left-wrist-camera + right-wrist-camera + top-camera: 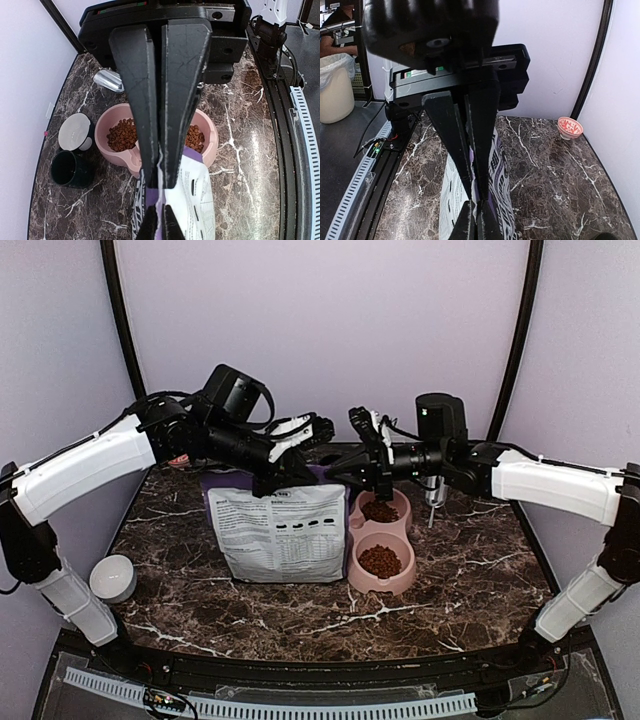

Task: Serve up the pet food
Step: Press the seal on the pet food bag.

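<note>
The left gripper [160, 186] is closed tight on the top edge of the purple-and-grey printed bag [278, 532]. The same edge is pinched by the right gripper [474, 194], likewise closed. The bag's black print cannot be read. The pet food [380, 560] is heaped in both wells of the pink double bowl [381, 586], just beside the bag.

No legible text, even on bag [278, 540]
</note>
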Available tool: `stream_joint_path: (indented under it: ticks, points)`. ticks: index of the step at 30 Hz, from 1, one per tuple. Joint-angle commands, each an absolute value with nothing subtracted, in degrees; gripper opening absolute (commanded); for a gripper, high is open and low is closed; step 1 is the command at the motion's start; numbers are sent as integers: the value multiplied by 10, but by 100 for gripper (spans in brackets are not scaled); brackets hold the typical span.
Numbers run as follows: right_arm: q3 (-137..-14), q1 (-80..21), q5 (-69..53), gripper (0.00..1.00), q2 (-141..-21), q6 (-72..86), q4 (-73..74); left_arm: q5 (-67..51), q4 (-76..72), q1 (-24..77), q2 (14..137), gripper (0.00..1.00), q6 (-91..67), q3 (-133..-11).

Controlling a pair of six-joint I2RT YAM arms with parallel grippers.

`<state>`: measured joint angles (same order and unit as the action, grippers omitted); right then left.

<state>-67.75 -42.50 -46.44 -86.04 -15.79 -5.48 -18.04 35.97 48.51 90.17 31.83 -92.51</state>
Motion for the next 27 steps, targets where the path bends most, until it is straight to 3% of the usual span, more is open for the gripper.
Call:
stream_joint_path:
  ticks: [1, 2, 3, 5, 8, 14, 18, 24, 27]
  points:
    - [-698, -414, -470, 13, -860, -150, -23, -172, 335, 453, 845, 0, 301, -883]
    - [-700, -415, -471, 30, -862, -150, -20, -175, 327, 453, 841, 0, 298, -877]
    - [-702, -415, -472, 39, -865, -151, -18, -178, 323, 452, 837, 0, 297, -873]
    - [-706, -415, -474, 48, -871, -152, -17, -179, 318, 452, 831, 0, 292, -871]
    - [-716, -418, -482, 55, -883, -147, -22, -178, 306, 452, 821, 0, 289, -861]
    - [-755, -435, -488, 58, -928, -151, -8, -191, 281, 452, 810, 0, 281, -844]
    - [-780, -445, -493, 52, -954, -155, 8, -194, 276, 453, 807, 0, 280, -838]
    - [-800, -452, -501, 21, -973, -157, 22, -195, 272, 453, 804, 0, 279, -832]
    - [-799, -453, -500, 10, -973, -159, 24, -192, 270, 453, 803, 0, 279, -829]
